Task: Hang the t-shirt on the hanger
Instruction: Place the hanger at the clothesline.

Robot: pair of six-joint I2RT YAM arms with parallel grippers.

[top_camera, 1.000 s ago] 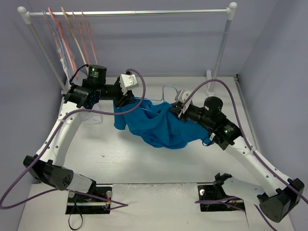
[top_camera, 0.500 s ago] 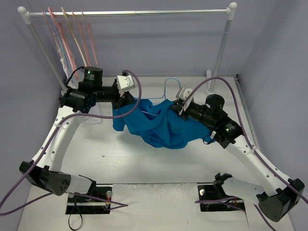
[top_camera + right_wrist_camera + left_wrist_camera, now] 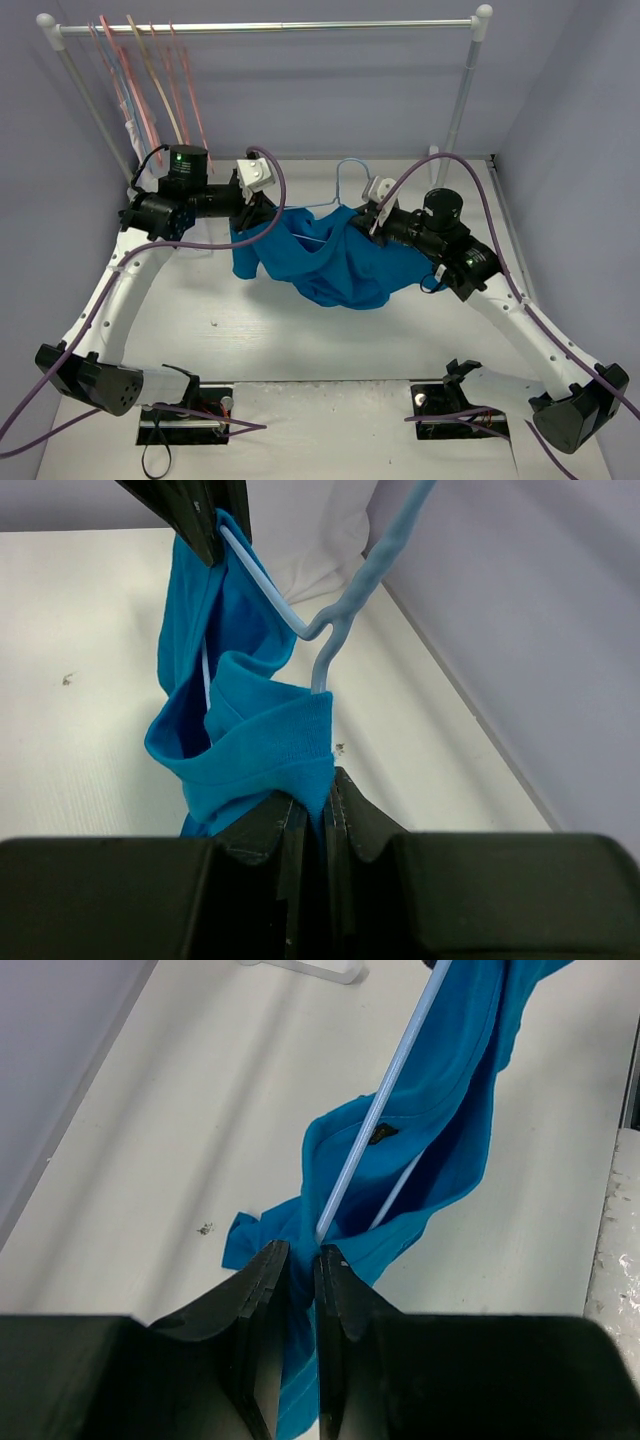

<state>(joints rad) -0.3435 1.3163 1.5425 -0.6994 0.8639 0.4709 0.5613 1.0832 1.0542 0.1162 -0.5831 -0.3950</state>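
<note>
The bright blue t-shirt point(image 3: 335, 262) hangs slack in the air between my two grippers, above the middle of the table. The light-blue hanger point(image 3: 345, 185) is partly inside it, its hook sticking out toward the back. My left gripper point(image 3: 252, 213) is shut on the shirt's left end; in the left wrist view the cloth point(image 3: 440, 1110) is pinched in the jaws with a hanger bar point(image 3: 375, 1115) running into it. My right gripper point(image 3: 372, 222) is shut on the collar point(image 3: 262, 748) right by the hanger's hook point(image 3: 345, 610).
A clothes rail point(image 3: 270, 27) spans the back, with pink hangers point(image 3: 135, 90) and a tan hanger point(image 3: 160, 85) at its left end. Its white posts stand at the back left point(image 3: 95, 110) and back right point(image 3: 462, 95). Purple cables loop over both arms.
Both grippers have lifted slightly, the right one moving slightly toward the back and the left one slightly left, with the shirt and hanger; the left arm's elbow swung further left. Both grips are unchanged.
</note>
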